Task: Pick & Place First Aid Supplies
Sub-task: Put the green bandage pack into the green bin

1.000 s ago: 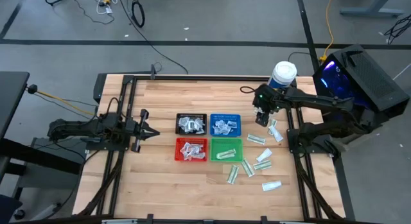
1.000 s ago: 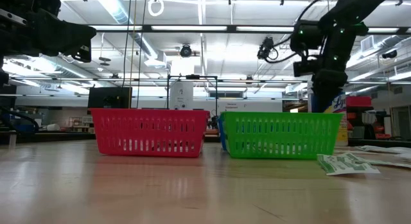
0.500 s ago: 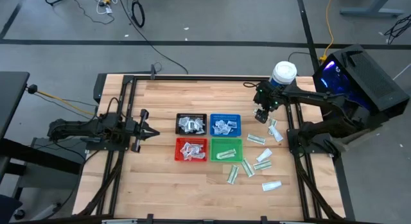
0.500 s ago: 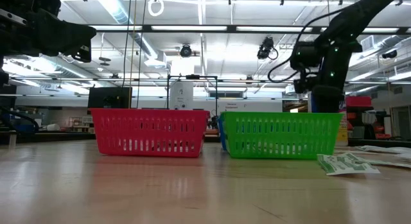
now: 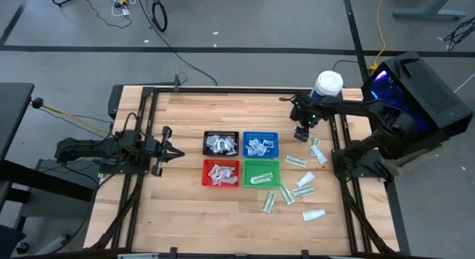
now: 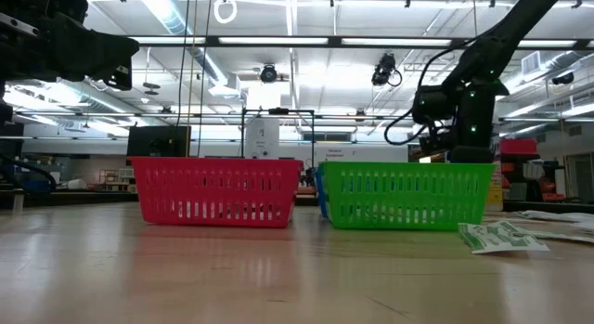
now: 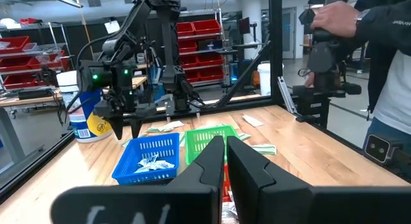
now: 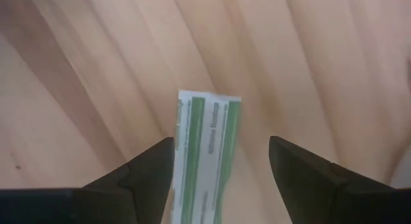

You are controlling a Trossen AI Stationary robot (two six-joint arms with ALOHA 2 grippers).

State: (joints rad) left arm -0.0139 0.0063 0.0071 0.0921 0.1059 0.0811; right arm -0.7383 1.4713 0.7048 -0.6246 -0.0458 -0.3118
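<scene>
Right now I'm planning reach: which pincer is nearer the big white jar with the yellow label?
Right. The right pincer hangs open just beside the big white jar; the left pincer waits shut across the table.

Four trays point(image 5: 241, 157) sit in a two-by-two block at the middle of the tabletop point(image 5: 193, 207), each holding packets. Loose packets point(image 5: 300, 188) lie scattered between that block and the right edge, some toward the near edge. A jar point(image 5: 327, 86) stands by the far right corner. The right gripper point(image 5: 301, 134) hangs over the packet point(image 8: 204, 153) nearest the jar, fingers apart. The left gripper point(image 5: 175, 153) rests closed near the left edge, pointing at the trays.
</scene>
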